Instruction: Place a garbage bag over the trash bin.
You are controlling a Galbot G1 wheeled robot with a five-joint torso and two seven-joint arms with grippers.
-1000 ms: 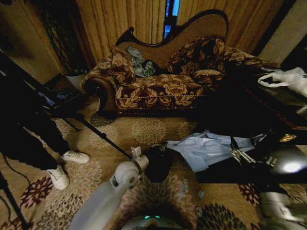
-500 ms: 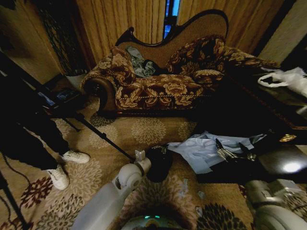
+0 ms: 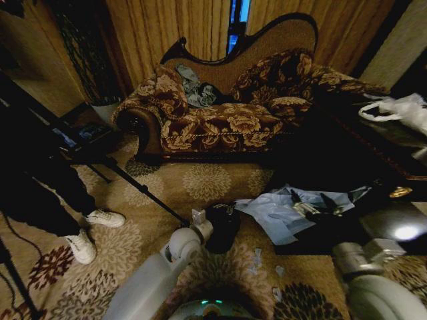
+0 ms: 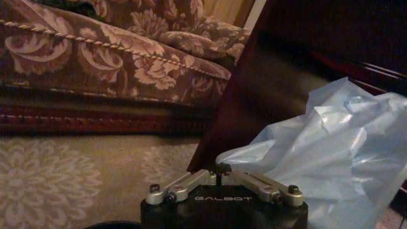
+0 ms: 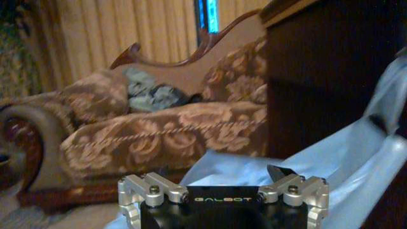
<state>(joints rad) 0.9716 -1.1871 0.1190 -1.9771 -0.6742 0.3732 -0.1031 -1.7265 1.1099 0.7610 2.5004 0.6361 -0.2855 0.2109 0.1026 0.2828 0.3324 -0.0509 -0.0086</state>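
The trash bin [image 3: 225,230], small, round and black, stands on the patterned carpet in front of me. My left gripper [image 3: 219,215] is over its far side, jaws drawn together [image 4: 219,171]. The pale blue garbage bag [image 3: 275,212] is stretched in the air just right of the bin, its left end at my left gripper. It also shows beside the left gripper as wrinkled film [image 4: 330,143]. My right gripper [image 3: 309,200] hovers open over the bag, with the film [image 5: 241,164] spread just below its fingers [image 5: 277,171].
A floral chaise sofa [image 3: 220,120] stands behind. A white plastic bag with handles [image 3: 400,110] lies on the table at right. A black tripod leg [image 3: 143,190] slants across the carpet, and a person's legs in white shoes [image 3: 87,233] stand at left. Small scraps [image 3: 257,257] litter the carpet.
My right gripper has swung left across the garbage bag toward the bin, staying open. The left arm has edged slightly right at the bin.
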